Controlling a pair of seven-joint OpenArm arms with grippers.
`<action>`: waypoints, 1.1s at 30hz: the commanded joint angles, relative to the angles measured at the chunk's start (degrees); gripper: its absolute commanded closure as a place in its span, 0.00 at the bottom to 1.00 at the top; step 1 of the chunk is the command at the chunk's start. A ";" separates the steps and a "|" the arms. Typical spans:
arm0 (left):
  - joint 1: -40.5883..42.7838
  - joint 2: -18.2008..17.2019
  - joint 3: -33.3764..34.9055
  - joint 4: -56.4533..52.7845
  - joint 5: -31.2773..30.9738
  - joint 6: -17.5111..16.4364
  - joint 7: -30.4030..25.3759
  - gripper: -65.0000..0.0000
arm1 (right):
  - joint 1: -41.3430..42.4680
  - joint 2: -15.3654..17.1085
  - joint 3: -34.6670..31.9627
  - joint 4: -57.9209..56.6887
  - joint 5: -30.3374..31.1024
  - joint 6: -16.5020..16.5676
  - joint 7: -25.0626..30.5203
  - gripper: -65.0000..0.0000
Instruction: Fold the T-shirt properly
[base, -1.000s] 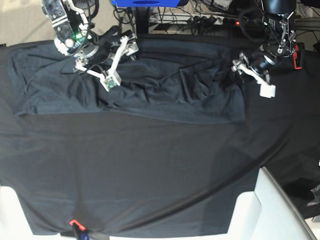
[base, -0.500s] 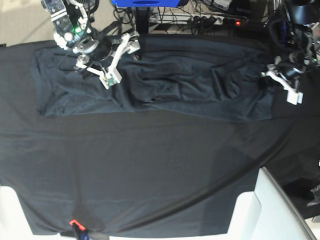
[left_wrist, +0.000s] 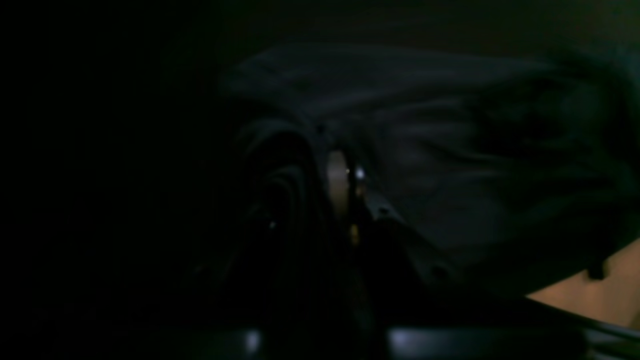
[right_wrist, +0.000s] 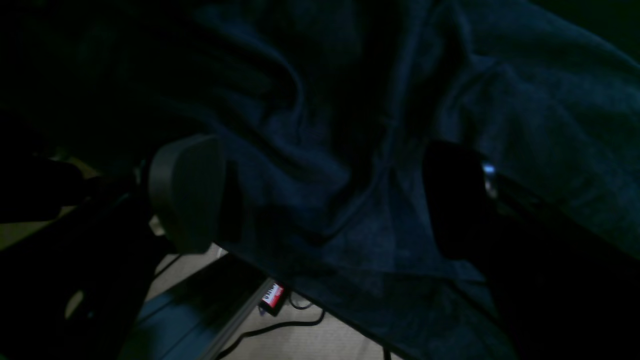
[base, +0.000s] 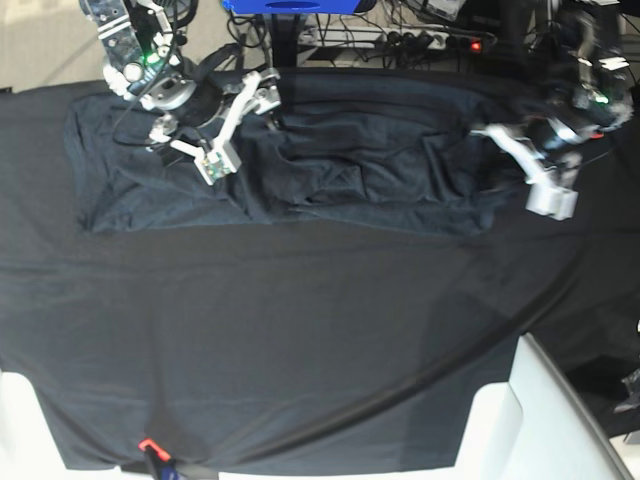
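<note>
The slate-grey T-shirt (base: 350, 160) lies rumpled in a wide band across the back of the table. At the shirt's right end my left gripper (base: 520, 155) is shut, and the left wrist view shows its jaws (left_wrist: 345, 190) pressed together with T-shirt cloth (left_wrist: 450, 150) bunched up from them. My right gripper (base: 238, 128) hangs open over the shirt's upper left part. In the right wrist view its two dark fingers (right_wrist: 185, 195) stand wide apart, with folds of the T-shirt (right_wrist: 525, 115) lying below and between them.
A black tablecloth (base: 300, 340) covers the table and is far larger than the shirt. White furniture edges (base: 560, 420) stick up at the front corners. Cables and a power strip (base: 400, 40) run behind the back edge. A small red clip (base: 148, 445) sits at the front edge.
The left gripper dragged the shirt's right end to the right, then came back left and slightly forward. The whole shirt now lies further right. The right gripper barely moved.
</note>
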 joint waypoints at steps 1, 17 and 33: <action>0.12 0.75 1.69 3.03 1.34 1.16 -0.10 1.00 | 0.21 -0.07 0.10 1.02 0.53 0.16 1.19 0.09; -5.33 15.60 27.63 6.46 22.79 2.74 8.86 1.00 | -0.23 -3.23 20.50 1.02 0.53 0.34 1.02 0.08; -8.94 19.65 32.38 -2.59 23.76 2.74 8.42 1.00 | -0.32 -3.15 20.32 1.02 0.53 0.34 1.02 0.08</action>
